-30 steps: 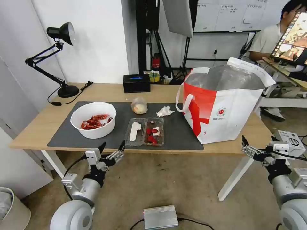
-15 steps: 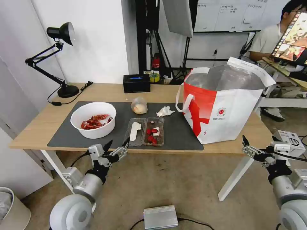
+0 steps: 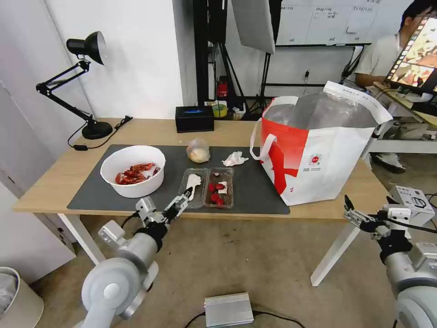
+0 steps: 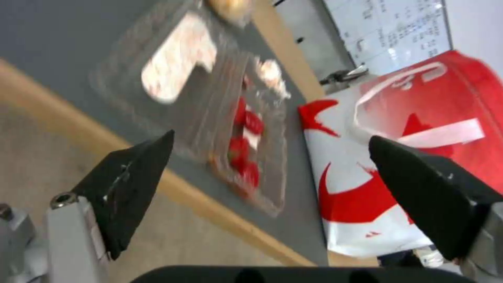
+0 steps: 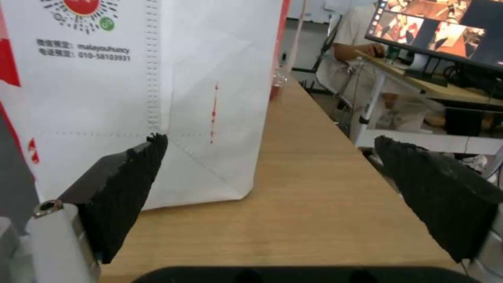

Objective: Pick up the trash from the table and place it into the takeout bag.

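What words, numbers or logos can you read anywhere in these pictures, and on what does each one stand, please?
"malayouhuoxy": on the takeout bag, white side, right wrist view.
"010-58103931": the line beneath it.
Chinese lettering beside both lines: too small to read.
Round red logo on the bag: unreadable.
Whiteboard writing behind: too blurred to read.

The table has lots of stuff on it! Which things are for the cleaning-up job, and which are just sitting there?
For the job:
- clamshell tray with red scraps
- crumpled tissue
- small clear bag with a beige lump
- white bowl of crayfish shells
- takeout bag
- left gripper, jaws open near the tray

Just lying about:
- black tissue box
- desk lamp
- grey mat
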Robot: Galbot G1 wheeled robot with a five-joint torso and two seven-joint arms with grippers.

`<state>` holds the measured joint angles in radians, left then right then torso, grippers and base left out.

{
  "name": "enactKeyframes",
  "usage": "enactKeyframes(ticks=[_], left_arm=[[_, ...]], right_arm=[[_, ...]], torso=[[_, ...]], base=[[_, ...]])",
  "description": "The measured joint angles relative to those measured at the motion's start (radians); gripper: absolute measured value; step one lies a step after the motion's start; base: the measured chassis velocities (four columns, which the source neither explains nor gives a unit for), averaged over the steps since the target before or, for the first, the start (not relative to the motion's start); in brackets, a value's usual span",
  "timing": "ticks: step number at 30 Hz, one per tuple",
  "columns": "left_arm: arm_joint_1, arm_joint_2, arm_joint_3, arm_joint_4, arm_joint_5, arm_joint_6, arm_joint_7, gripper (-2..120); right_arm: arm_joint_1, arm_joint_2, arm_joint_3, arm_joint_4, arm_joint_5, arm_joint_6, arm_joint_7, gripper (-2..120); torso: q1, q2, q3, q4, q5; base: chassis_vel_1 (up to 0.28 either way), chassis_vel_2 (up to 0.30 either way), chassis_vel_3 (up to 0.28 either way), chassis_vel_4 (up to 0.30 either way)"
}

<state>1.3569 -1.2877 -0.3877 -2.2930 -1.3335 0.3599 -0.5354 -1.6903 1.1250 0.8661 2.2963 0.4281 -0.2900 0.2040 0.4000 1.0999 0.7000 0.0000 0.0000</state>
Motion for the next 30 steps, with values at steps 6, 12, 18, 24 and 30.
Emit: enactKeyframes(ticks=[6,12,18,24,30], left_arm=[[-0.045,-0.061,0.076,0.015,-0.024,-0.017,-0.119,100],[-0.108,-0.087,0.092,0.054,-0.047,-0.037,-0.188,100],[-0.152,-0.099,0.102,0.074,-0.069,-0.035,-0.233,100],[-0.165,-0.099,0.101,0.099,-0.075,-0.029,-0.247,100],[-0.17,-0.111,0.104,0.126,-0.07,-0.027,-0.253,100]], right_arm=[[0.005,-0.003,-0.007,-0.014,-0.006,0.0,0.009,100],[0.0,0.008,-0.019,-0.019,-0.019,0.0,0.014,100],[-0.008,0.011,-0.016,-0.018,-0.023,0.001,0.015,100],[-0.011,0.016,-0.014,-0.019,-0.027,0.004,0.016,100],[-0.009,0.016,-0.017,-0.025,-0.027,0.006,0.017,100]], torso=[[0.0,0.0,0.0,0.0,0.0001],[0.0,0.0,0.0,0.0001,0.0001],[0.0,0.0,0.0,0.0,0.0],[0.0,0.0,0.0,0.0,0.0],[0.0,0.0,0.0,0.0,0.0]], base=[[0.0,0.0,0.0,0.0],[0.0,0.0,0.0,0.0],[0.0,0.0,0.0,0.0],[0.0,0.0,0.0,0.0],[0.0,0.0,0.0,0.0]])
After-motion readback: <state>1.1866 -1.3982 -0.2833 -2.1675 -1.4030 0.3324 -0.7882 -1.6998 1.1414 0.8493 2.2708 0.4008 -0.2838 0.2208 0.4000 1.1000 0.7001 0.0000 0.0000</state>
